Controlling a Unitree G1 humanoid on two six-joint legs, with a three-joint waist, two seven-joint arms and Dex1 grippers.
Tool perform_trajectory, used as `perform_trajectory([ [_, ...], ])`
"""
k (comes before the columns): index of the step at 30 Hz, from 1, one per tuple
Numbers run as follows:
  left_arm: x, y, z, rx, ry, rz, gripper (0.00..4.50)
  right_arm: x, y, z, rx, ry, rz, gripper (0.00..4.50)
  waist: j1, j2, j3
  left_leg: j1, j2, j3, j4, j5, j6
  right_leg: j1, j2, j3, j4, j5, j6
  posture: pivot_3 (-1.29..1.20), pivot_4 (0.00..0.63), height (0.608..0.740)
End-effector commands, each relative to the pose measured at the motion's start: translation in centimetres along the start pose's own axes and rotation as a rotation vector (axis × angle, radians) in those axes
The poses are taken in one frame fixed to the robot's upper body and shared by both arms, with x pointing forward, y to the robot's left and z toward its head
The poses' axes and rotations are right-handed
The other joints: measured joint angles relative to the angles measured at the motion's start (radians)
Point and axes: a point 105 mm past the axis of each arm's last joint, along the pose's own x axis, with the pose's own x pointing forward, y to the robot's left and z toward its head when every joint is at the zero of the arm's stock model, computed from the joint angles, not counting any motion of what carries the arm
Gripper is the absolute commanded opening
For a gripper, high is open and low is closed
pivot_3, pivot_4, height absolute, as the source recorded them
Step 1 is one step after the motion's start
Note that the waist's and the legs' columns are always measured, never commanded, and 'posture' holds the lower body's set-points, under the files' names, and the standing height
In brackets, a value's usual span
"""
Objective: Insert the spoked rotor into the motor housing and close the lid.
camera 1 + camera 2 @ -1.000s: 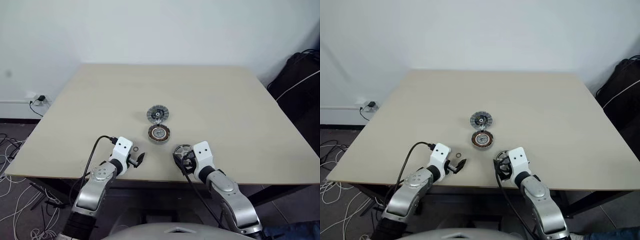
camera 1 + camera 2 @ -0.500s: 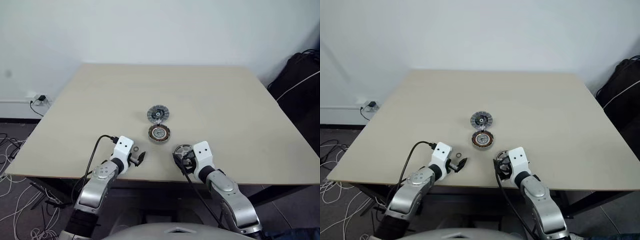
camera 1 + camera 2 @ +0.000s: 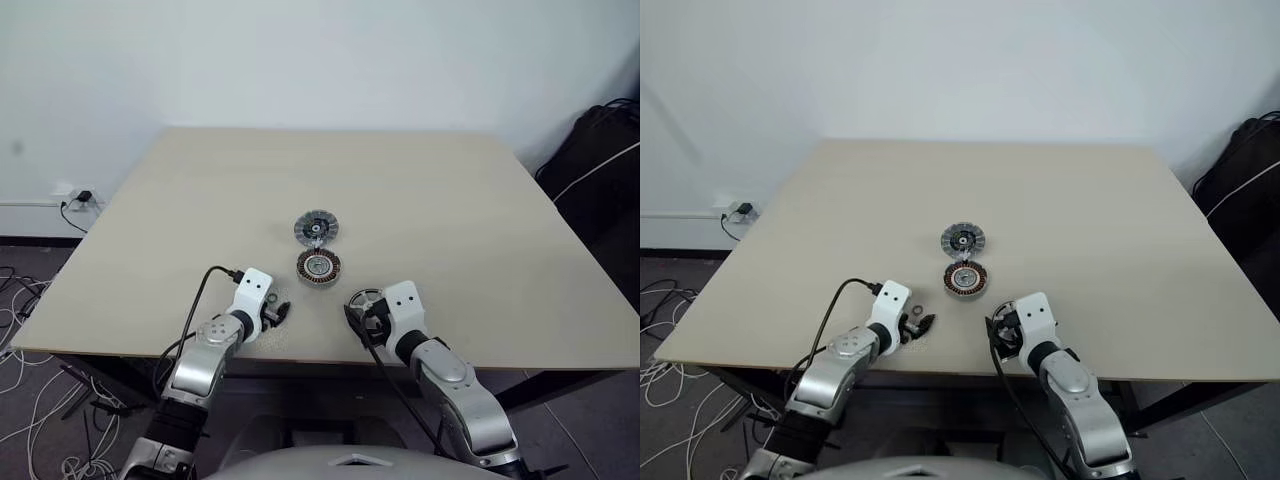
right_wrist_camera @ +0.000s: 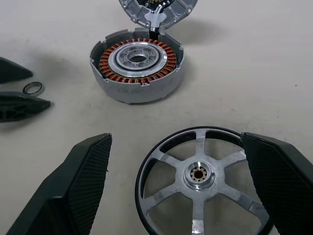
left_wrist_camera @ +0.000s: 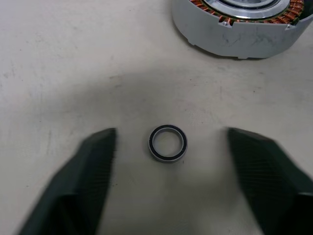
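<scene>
Six flat spokes run from a small splined hub to a thin dark-edged rim on the spoked rotor [image 4: 203, 178], a silver metal wheel lying flat on the pale table [image 3: 420, 200]. We judge it rigid, light for its width, and smooth enough to slip; a hold across the rim on opposite sides looks soundest to us, since the open spokes offer little flat face and the hub is small. It lies between the two black fingers [image 4: 73, 191] of the right gripper [image 4: 186, 186], which stand wide apart on either side of it and are not closed on it.

Just beyond those fingertips sits the motor housing [image 4: 137, 63], a low grey round shell with a copper-brown ring of windings around a silver centre, upward-facing and empty. We judge it heavier and unlikely to shift under light contact. Touching its far side is the lid [image 4: 159, 11], a grey disc with a ribbed inner face, lying open.

Between the fingers [image 5: 85, 181] of the left gripper [image 5: 168, 161], which are apart and closed on nothing, lies a small dark-rimmed metal ring [image 5: 167, 143], flat on the table and clear of both fingers.
</scene>
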Motion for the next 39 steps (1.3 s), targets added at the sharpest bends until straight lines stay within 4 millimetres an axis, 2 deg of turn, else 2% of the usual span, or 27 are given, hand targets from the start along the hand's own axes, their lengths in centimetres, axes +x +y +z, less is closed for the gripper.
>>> perform_trajectory([
  [1,0.1,0.1,-0.7,0.004,0.035,0.007,2.29,-0.1,-0.3,1.2,-0.007,-0.045,-0.015,4.5,0.0,0.0,0.0,0.0,0.0,0.0,0.0,0.0,0.0,0.0,0.0,0.0,0.0,0.0,0.0,0.0,0.0,0.74],
  [3,0.0,0.1,-0.7,0.003,0.038,0.011,1.54,-0.1,-0.3,1.2,-0.007,-0.045,-0.015,4.5,0.0,0.001,-0.001,0.0,0.0,0.0,0.0,0.0,0.0,0.0,0.0,0.0,0.0,0.0,0.0,0.0,0.0,0.74],
  [6,-0.2,0.2,-0.8,0.005,0.039,0.015,0.67,-0.1,-0.3,1.2,-0.006,-0.044,-0.013,4.5,0.0,0.001,-0.002,0.0,0.0,0.0,0.0,0.0,0.0,0.0,0.0,0.0,0.0,0.0,0.0,0.0,0.0,0.74],
  [10,-0.7,0.1,0.3,-0.002,-0.002,0.008,0.67,-0.1,-0.2,1.1,-0.005,-0.043,-0.009,4.5,-0.003,0.002,-0.003,0.0,0.0,0.0,0.0,0.0,0.0,0.0,0.0,0.0,0.0,0.0,0.0,0.0,0.0,0.74],
  [18,-1.0,-0.4,4.4,0.003,-0.149,-0.002,0.67,0.0,-0.1,1.2,-0.008,-0.041,0.001,4.5,0.002,0.001,-0.002,0.0,0.0,0.0,0.0,0.0,0.0,0.0,0.0,0.0,0.0,0.0,0.0,0.0,0.0,0.74],
  [23,-0.7,-0.9,6.4,-0.064,-0.225,-0.039,0.67,0.1,0.0,1.2,-0.007,-0.041,0.003,4.5,0.002,0.001,-0.002,0.0,0.0,0.0,0.0,0.0,0.0,0.0,0.0,0.0,0.0,0.0,0.0,0.0,0.0,0.74],
  [32,1.8,-2.2,9.0,-0.012,-0.27,-0.076,0.67,0.2,0.0,1.3,-0.008,-0.046,0.001,4.5,0.003,0.001,-0.002,0.0,0.0,0.0,0.001,0.0,0.0,0.0,0.001,0.0,0.0,0.001,0.0,0.0,0.0,0.74],
  [39,4.3,-3.1,9.9,0.011,-0.274,-0.094,0.67,0.1,-0.1,1.4,-0.014,-0.051,-0.005,4.5,0.005,0.0,-0.002,0.0,-0.001,0.0,0.002,0.0,0.0,0.0,0.001,0.0,0.0,0.002,0.0,0.0,0.0,0.74],
])
